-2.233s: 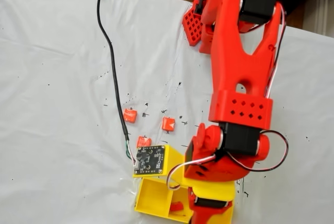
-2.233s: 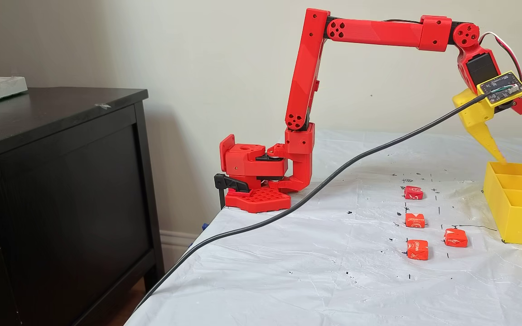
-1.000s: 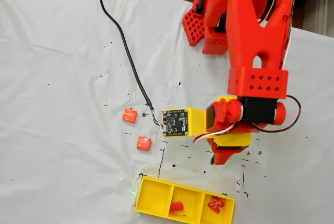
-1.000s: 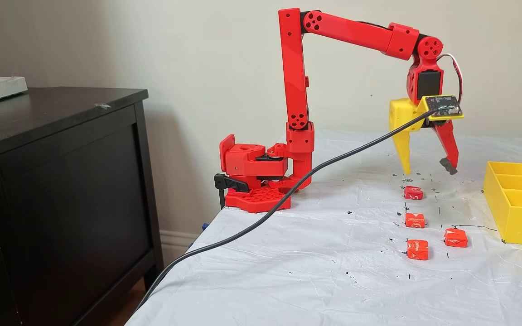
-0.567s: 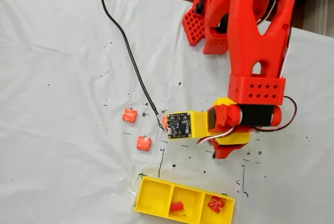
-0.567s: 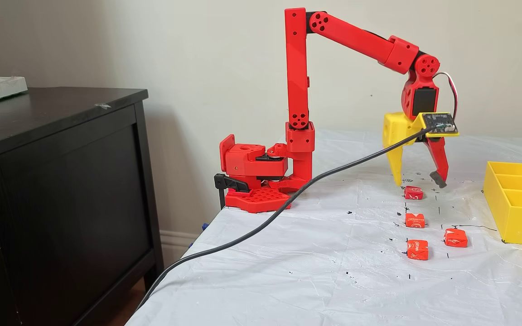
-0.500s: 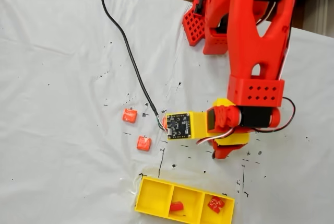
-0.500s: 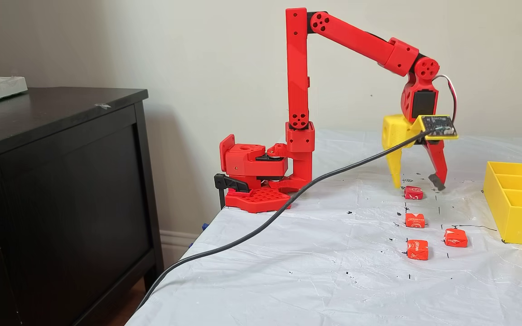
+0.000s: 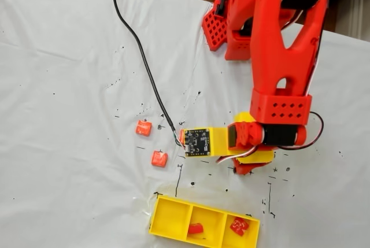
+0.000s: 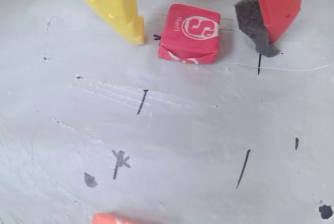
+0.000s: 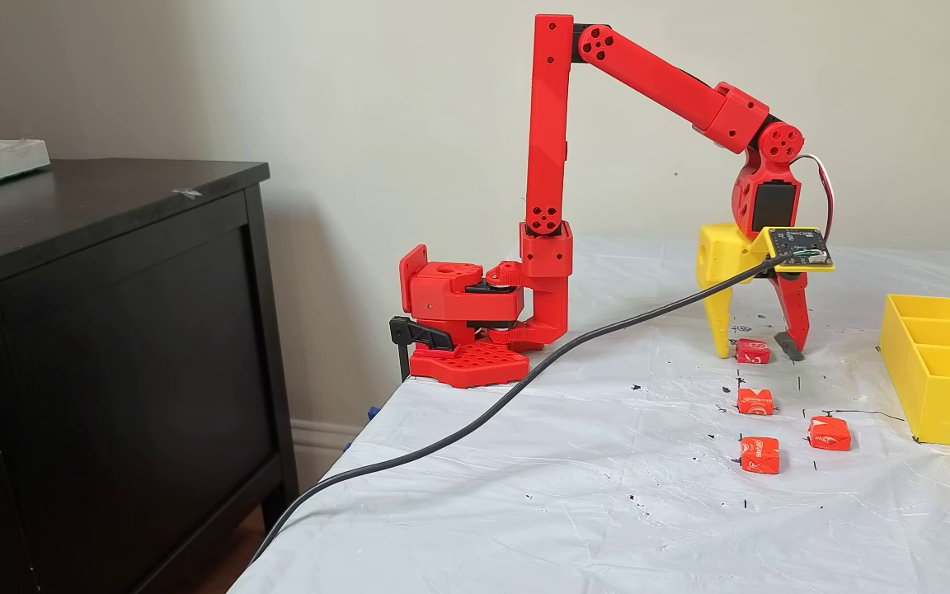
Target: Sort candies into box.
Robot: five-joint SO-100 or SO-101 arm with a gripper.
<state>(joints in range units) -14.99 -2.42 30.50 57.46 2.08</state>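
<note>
The gripper (image 10: 201,31) stood with its jaws spread wide, one on either side of a deep red cherry candy (image 10: 189,33) that lay flat on the white table cover (image 10: 172,140). In the wrist view the yellow finger (image 10: 112,2) came down just left of the sweet and the red finger, faced with a grey foam pad (image 10: 253,23), just right of it; neither touched the wrapper. The wrapper carried a white circle with a large "S" and the small word "cherry" beside it. Black pen marks dotted the cover around it, among them a small circled cross just above the candy. At the bottom edge of that view, a sliver of an orange candy (image 10: 112,219) showed.

From the side fixed view, the gripper (image 11: 758,351) reached down to the table with the same candy (image 11: 752,351) between its tips. Three orange-red candies lay nearer the camera: one (image 11: 755,401) just in front of it, another (image 11: 759,454) further forward, and a third (image 11: 829,432) off to the right. Their print was too small to read. The yellow box (image 11: 941,388) sat at the right edge, well apart from the gripper.

In the fixed view from above, the box (image 9: 173,216) held one red candy (image 9: 195,228) in its middle compartment and one with white marks (image 9: 239,225) in the right one. A black cable (image 9: 136,45) ran to the circuit board (image 9: 196,142) on the gripper.
</note>
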